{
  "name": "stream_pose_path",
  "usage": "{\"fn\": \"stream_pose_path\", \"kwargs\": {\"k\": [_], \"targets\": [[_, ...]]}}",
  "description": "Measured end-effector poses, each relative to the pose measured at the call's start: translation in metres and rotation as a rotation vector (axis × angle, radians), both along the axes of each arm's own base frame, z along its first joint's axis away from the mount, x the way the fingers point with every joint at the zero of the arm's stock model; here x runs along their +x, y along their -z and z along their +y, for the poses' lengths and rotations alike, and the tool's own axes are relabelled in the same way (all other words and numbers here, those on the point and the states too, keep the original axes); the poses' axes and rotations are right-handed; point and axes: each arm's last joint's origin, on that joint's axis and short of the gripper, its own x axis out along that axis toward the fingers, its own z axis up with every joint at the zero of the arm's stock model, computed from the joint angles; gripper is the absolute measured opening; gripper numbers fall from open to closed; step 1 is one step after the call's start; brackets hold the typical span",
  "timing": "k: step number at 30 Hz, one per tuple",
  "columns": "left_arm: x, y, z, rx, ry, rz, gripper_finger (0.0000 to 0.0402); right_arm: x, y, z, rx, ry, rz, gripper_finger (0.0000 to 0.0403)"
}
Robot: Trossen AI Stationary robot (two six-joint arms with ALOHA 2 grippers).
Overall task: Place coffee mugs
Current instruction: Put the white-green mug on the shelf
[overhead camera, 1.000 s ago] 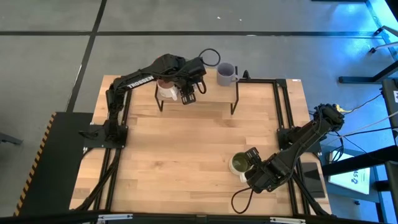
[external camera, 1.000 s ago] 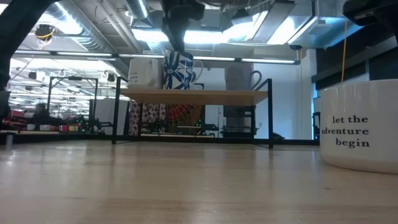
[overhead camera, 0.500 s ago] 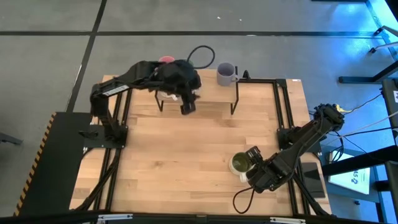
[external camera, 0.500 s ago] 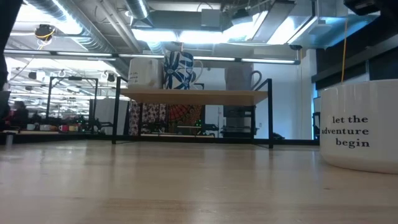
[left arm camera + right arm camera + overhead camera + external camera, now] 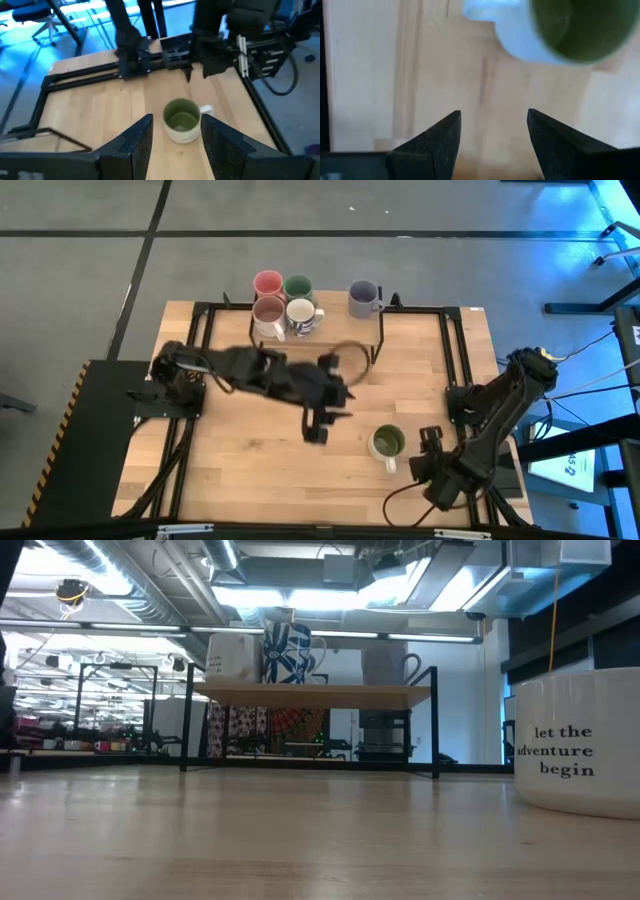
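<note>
Your left gripper (image 5: 318,426) hangs released and empty over mid-counter (image 5: 250,450), near the olive-green mug (image 5: 386,444). Right gripper (image 5: 432,455) sits spread just beside that mug, holding nothing. Five mugs (image 5: 285,300) sit on the back rack (image 5: 378,340).

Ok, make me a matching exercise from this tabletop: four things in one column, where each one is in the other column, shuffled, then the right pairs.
Things
1. lavender mug
2. olive-green mug
3. left gripper
4. right gripper

Places
A. alone on the bare tabletop
B. mid-table, open, pointing toward the olive-green mug
C. on the shelf's right end, apart from the other mugs
D. open, near the table's right front edge

Pairs: 1-C, 2-A, 3-B, 4-D
</note>
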Motion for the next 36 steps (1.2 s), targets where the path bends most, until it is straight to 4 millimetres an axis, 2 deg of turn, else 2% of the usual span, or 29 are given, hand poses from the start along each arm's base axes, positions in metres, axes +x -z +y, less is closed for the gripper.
{"fn": "stream_pose_path", "kwargs": {"k": [5, 11, 19, 28, 32, 36], "targets": [[0.008, 0.015, -0.019, 0.078, -0.052, 0.021, 0.0161, 0.002, 0.037, 0.003, 0.074, 0.029, -0.105, 0.0218], [0.005, 0.013, -0.024, 0.058, -0.099, 0.007, 0.0160, 0.017, 0.058, -0.016, 0.051, 0.045, -0.169, 0.0208], [0.002, 0.013, -0.023, 0.046, -0.110, 0.019, 0.0160, 0.065, 0.054, -0.045, 0.057, -0.111, -0.292, 0.0167], [0.000, 0.017, -0.020, 0.071, -0.122, 0.070, 0.0160, 0.119, 0.046, -0.112, -0.007, -0.135, -0.457, 0.0152], [-0.004, 0.021, -0.018, 0.098, -0.140, 0.120, 0.0160, 0.133, 0.035, -0.134, 0.099, -0.148, -0.467, 0.0152], [-0.008, 0.025, -0.016, 0.077, -0.168, 0.178, 0.0160, 0.139, 0.020, -0.139, 0.233, -0.230, -0.429, 0.0152]]}}
